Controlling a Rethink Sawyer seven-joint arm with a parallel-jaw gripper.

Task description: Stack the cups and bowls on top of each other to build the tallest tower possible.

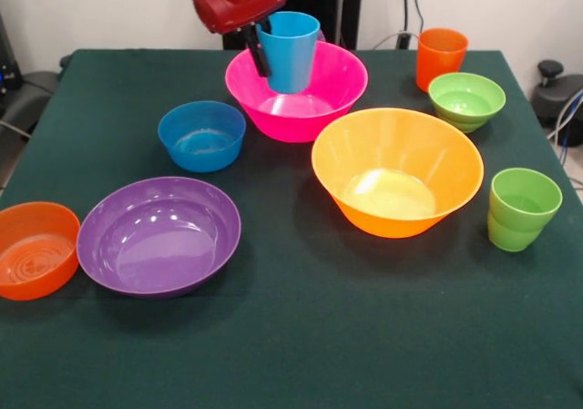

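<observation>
Toward far edge of table (301, 354), I have gripper (263, 52) clamped on sky blue cup (291, 49) rim, cup upright above large pink bowl (296, 90), likely a stacking base. Blue bowl (201, 135) and yellow-orange bowl (397, 170) sit close beside pink bowl. Orange cup (441, 57) and green bowl (466, 100) near far right corner, close together.

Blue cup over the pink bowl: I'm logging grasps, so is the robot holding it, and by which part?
Yes. The gripper holds the blue cup by its rim, at the picture's left side, over the pink bowl.
</observation>
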